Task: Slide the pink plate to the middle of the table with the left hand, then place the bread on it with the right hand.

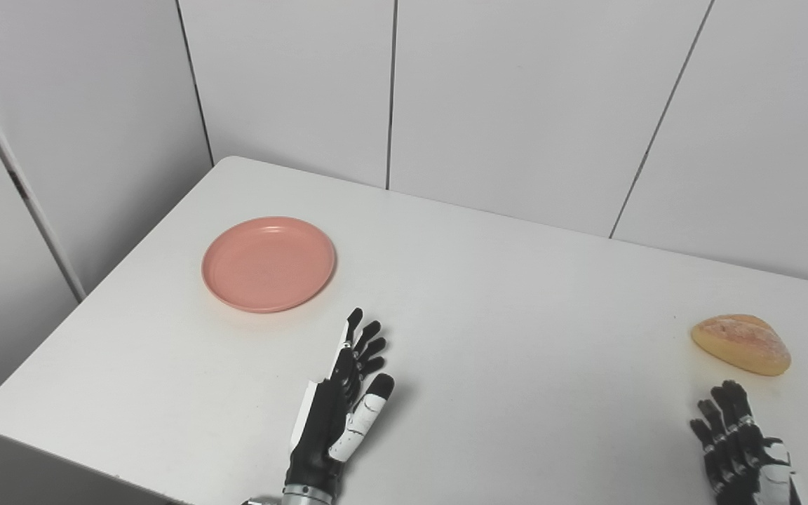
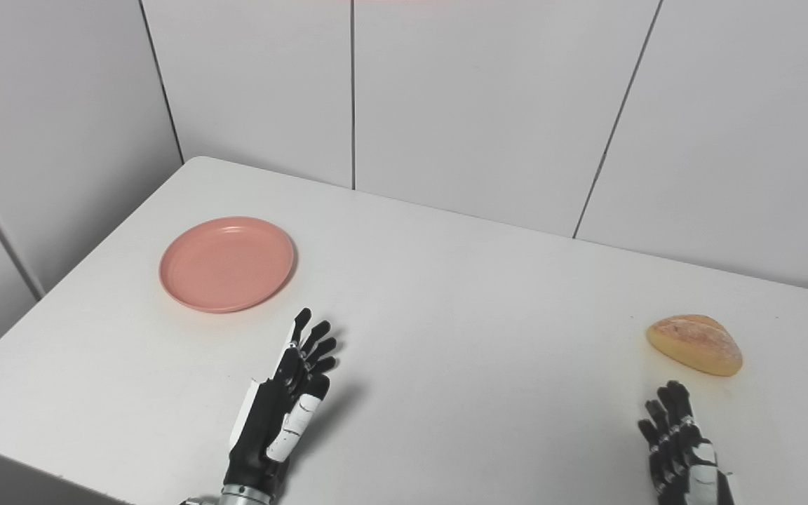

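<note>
The pink plate [image 1: 268,264] lies flat on the left part of the white counter [image 1: 502,308], nearer the left edge than the middle, with a strip of bare surface between its rim and that edge. My left hand [image 1: 343,407] is over the counter just in front of the plate and a little to its right, apart from the rim, its fingers [image 1: 369,346] stretched out and slightly spread, pointing away from me and grasping nothing. The bread [image 1: 741,344], a small golden loaf, rests on the counter far to the right, well apart from the plate. My right hand [image 2: 684,449] sits just in front of the bread without touching it, near the bottom edge of the view, fingers released and apart, empty. Between plate and bread the middle of the counter is a wide open stretch of white surface. The far edge of the counter meets the panelled wall [image 1: 516,105] behind it.
</note>
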Tool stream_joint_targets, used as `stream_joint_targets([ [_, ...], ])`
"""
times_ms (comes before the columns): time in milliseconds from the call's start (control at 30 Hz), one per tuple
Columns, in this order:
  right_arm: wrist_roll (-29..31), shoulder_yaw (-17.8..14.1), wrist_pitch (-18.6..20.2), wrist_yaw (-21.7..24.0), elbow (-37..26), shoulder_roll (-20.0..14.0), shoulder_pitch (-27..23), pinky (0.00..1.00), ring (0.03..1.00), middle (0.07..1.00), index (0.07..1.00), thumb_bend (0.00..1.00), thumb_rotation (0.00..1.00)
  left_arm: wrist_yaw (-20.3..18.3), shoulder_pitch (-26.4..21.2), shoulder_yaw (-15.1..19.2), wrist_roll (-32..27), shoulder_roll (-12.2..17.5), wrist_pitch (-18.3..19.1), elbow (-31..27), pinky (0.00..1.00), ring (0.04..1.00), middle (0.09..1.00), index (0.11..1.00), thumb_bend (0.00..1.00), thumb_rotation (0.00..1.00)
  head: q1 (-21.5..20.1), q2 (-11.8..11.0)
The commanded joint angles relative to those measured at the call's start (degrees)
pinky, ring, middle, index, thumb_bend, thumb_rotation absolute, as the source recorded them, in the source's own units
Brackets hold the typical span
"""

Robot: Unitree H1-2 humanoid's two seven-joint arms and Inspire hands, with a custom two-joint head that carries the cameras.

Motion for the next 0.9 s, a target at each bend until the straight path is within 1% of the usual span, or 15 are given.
stream_joint_targets([
  [0, -0.42, 0.32, -0.61, 0.25, 1.78, 0.4, 0.53, 1.0, 0.985, 0.979, 0.955, 0.8, 0.91, -1.15, -0.35, -0.72, -1.31, -1.02, -0.06, 2.03, 0.89, 0.916, 0.952, 1.0, 0.75, 0.81, -0.02, 0.06],
  [67, -0.64, 0.43, -0.35, 0.14, 1.75, 0.58, 0.52, 1.0, 0.982, 0.976, 0.949, 0.79, 0.9, -1.34, -0.63, -0.5, -2.27, -0.85, 0.13, 2.12, 0.91, 0.923, 0.956, 1.0, 0.76, 0.81, -0.37, -0.15],
  [133, -0.73, 0.52, -0.19, 0.12, 1.83, 0.73, 0.49, 1.0, 0.981, 0.975, 0.949, 0.78, 0.9, -1.63, -1.04, -0.21, -3.46, -0.71, 1.15, 1.39, 0.92, 0.923, 0.952, 1.0, 0.78, 0.81, -0.64, -0.38],
  [233, -1.02, 0.75, -0.11, 0.11, 2.12, 0.88, 0.44, 1.0, 0.976, 0.972, 0.947, 0.78, 0.89, -2.85, -2.05, -0.06, -5.64, 0.14, 1.85, 0.2, 0.93, 0.931, 0.952, 1.0, 0.81, 0.82, -1.04, -0.83],
  [333, -1.34, 0.91, -0.29, 0.1, 2.52, 1.16, 0.36, 1.0, 0.971, 0.969, 0.943, 0.77, 0.88, -3.62, -3.7, 0.41, -7.12, 0.85, 2.6, -0.8, 0.95, 0.941, 0.958, 1.0, 0.85, 0.83, -1.48, -1.34],
  [400, -1.57, 0.9, -0.52, 0.09, 2.9, 1.34, 0.25, 1.0, 0.969, 0.965, 0.94, 0.77, 0.88, -3.72, -5.12, 0.89, -7.31, 1.1, 3.6, -1.35, 0.96, 0.949, 0.963, 1.0, 0.86, 0.84, -1.67, -1.62],
  [500, -1.86, 0.85, -0.94, 0.15, 3.5, 1.48, 0.12, 1.0, 0.96, 0.955, 0.934, 0.76, 0.88, -4.05, -7.3, 1.7, -7.91, 1.28, 5.25, -2.14, 0.95, 0.942, 0.961, 1.0, 0.89, 0.86, -1.91, -2.1],
  [533, -1.8, 0.8, -1.02, 0.18, 3.67, 1.52, 0.08, 1.0, 0.959, 0.954, 0.934, 0.76, 0.88, -4.21, -8.23, 2.01, -8.36, 1.41, 6.05, -2.65, 0.94, 0.925, 0.957, 1.0, 0.9, 0.86, -1.91, -2.13],
  [567, -1.72, 0.74, -1.13, 0.21, 3.89, 1.59, 0.0, 1.0, 0.957, 0.953, 0.934, 0.75, 0.88, -4.36, -9.09, 2.32, -8.87, 1.53, 6.64, -3.02, 0.9, 0.889, 0.95, 1.0, 0.92, 0.86, -1.8, -2.38],
  [667, -1.58, 0.6, -1.31, 0.35, 4.4, 1.64, -0.17, 1.0, 0.959, 0.952, 0.933, 0.75, 0.88, -4.61, -11.81, 3.26, -9.78, 2.1, 8.34, -4.55, 0.86, 0.849, 0.936, 0.995, 0.94, 0.86, -1.59, -2.62],
  [767, -1.65, 0.58, -1.5, 0.52, 4.9, 1.58, -0.29, 1.0, 0.961, 0.951, 0.931, 0.74, 0.88, -4.66, -14.25, 3.99, -10.17, 3.1, 9.74, -5.65, 0.85, 0.848, 0.925, 0.993, 0.94, 0.88, -1.32, -2.97],
  [867, -1.66, 0.6, -1.61, 0.65, 5.07, 1.67, -0.23, 1.0, 0.96, 0.943, 0.917, 0.74, 0.87, -4.59, -16.73, 5.13, -10.97, 4.22, 10.88, -6.1, 0.87, 0.888, 0.928, 0.993, 0.97, 0.89, -1.29, -3.29],
])
